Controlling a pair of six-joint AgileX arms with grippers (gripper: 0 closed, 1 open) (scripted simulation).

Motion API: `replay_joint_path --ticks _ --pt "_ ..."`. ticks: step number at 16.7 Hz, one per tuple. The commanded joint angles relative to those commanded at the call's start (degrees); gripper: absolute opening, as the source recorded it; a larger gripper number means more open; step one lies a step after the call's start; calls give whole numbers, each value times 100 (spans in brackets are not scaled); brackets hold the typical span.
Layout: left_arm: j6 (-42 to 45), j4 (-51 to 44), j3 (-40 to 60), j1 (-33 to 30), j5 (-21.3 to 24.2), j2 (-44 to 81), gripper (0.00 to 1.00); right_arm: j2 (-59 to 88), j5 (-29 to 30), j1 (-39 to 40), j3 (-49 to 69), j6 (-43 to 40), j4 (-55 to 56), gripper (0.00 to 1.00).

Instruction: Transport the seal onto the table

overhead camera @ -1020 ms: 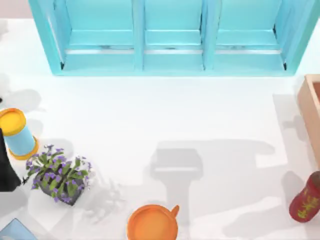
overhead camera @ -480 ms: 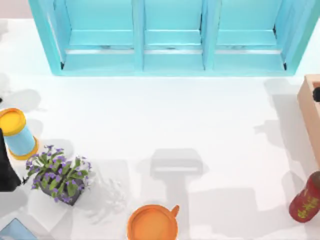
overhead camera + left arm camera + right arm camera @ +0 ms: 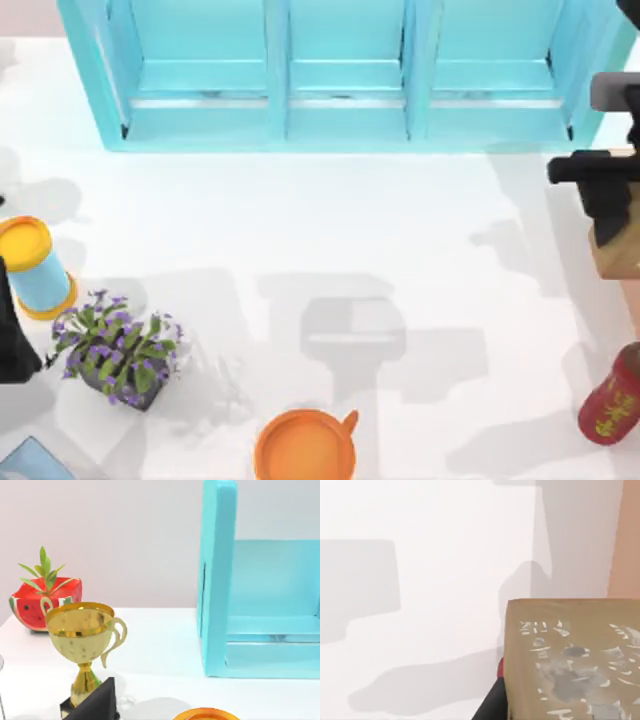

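The right gripper (image 3: 610, 215) is clamped on the seal (image 3: 572, 660), which hangs just below its fingers — lifted, and carried beside the wooden box (image 3: 618, 262) at the table's (image 3: 330, 230) right edge. So the pick-up looks done; what is left is moving it over bare white tabletop, lowering and releasing. The left arm (image 3: 12, 330) sits parked at the left edge.

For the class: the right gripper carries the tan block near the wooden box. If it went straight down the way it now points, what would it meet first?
Probably the white table. In the right wrist view the seal, held under the right gripper, hangs over bare tabletop beside the light-wood box. Depth is unclear, so the box's rim might be grazed.
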State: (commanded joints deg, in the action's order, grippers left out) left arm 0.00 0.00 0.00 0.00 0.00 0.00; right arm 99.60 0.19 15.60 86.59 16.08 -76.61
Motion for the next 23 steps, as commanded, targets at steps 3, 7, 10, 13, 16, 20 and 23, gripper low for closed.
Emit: replay_joint_path --ticks 3,7,10,13,16,20,23 --pt "0 0 0 0 0 0 100 1062 -4 455 374 478 534 0" --pt "0 0 0 0 0 0 100 1889 -1 893 728 958 1109 0" --pt "0 0 0 0 0 0 100 1947 0 931 758 1000 1161 0" --pt "0 0 0 0 0 0 100 1945 -10 906 718 1004 1170 0" --pt "0 0 0 0 0 0 100 2048 -4 926 486 1002 1531 0" --pt "0 0 0 0 0 0 100 2221 2 942 137 1014 2058 0" --pt "0 0 0 0 0 0 100 2224 3 942 129 1015 2067 0"
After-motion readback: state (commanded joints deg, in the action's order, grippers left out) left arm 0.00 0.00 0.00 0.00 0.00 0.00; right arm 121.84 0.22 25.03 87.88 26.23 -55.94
